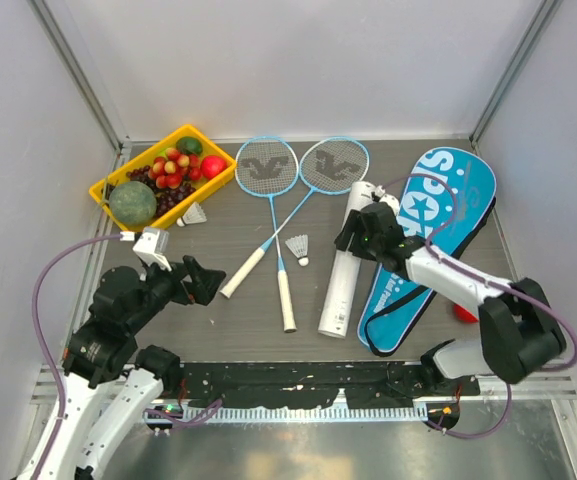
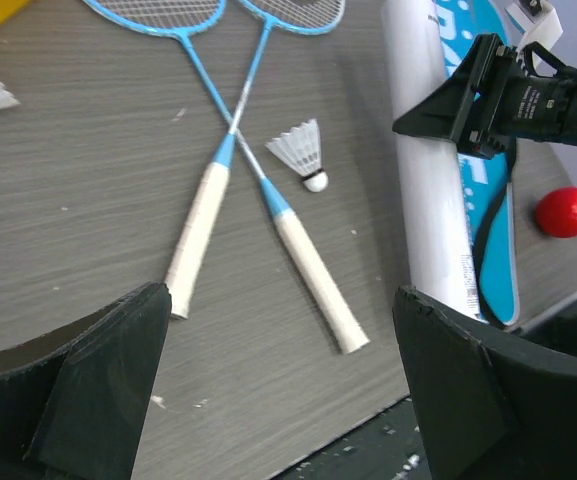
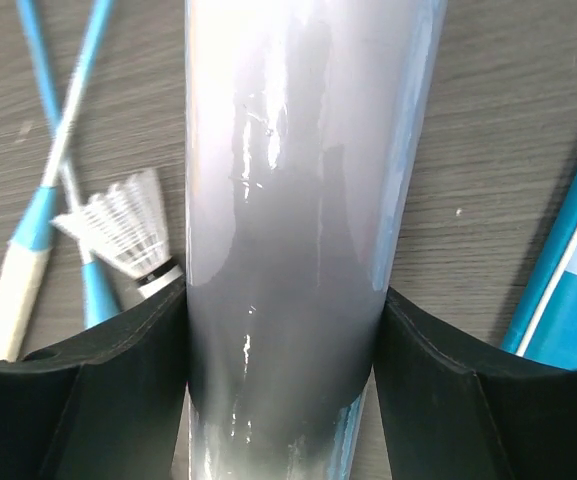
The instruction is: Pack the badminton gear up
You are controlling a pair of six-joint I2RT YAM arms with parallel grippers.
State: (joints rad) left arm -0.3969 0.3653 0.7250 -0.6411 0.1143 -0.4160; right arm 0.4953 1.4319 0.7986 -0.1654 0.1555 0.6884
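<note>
Two light-blue rackets (image 1: 266, 170) (image 1: 333, 165) lie crossed mid-table, white handles (image 2: 313, 280) toward me. One shuttlecock (image 1: 298, 247) rests beside the crossing; another (image 1: 194, 214) lies by the yellow tray. The long white tube (image 1: 340, 285) lies lengthwise next to the blue SPORT bag (image 1: 438, 230). My right gripper (image 3: 283, 350) straddles the tube's far part (image 3: 303, 200), and both fingers press its sides. My left gripper (image 2: 283, 385) hangs open over bare table near the front left, short of the racket handles, with nothing between its fingers.
A yellow tray (image 1: 108, 185) of fruit stands at the back left. A loose red apple (image 1: 465, 314) lies right of the bag's near end. White walls close the back and both sides. The arm bases and a black rail line the front edge.
</note>
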